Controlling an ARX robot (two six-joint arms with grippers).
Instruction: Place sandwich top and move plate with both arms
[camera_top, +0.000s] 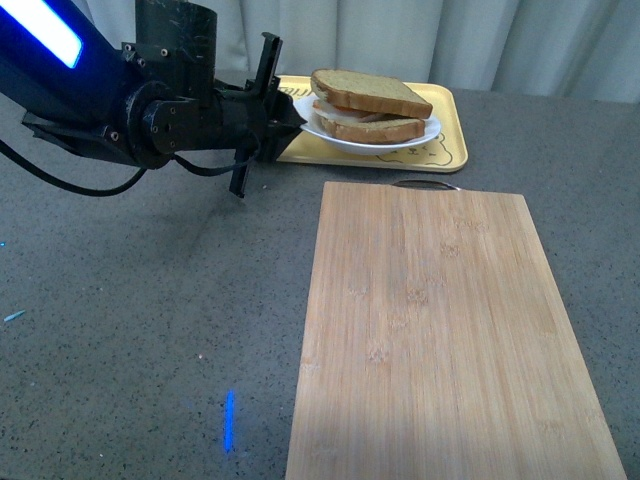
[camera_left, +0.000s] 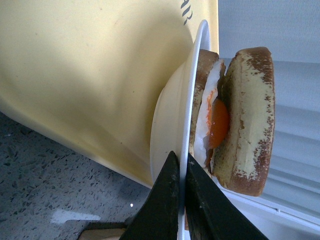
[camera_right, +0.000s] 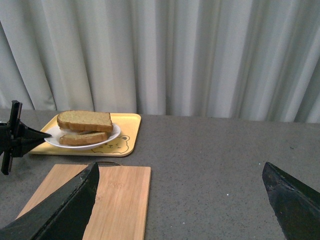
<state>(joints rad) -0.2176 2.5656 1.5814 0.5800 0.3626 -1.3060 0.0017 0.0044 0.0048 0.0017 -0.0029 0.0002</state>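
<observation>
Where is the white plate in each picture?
Front view: the plate is at the top centre, on the yellow tray.
Left wrist view: the plate is close up and edge-on, its rim pinched by the left tool.
Right wrist view: the plate is far off, beyond the wooden board.
Shared landmark: the yellow tray under the plate.

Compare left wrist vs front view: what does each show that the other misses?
Left wrist only: orange egg yolk between the slices; left gripper shut on the plate rim. Front only: wooden cutting board, bear drawing, the arm's blue strip. Both: plate, sandwich top, yellow tray.
</observation>
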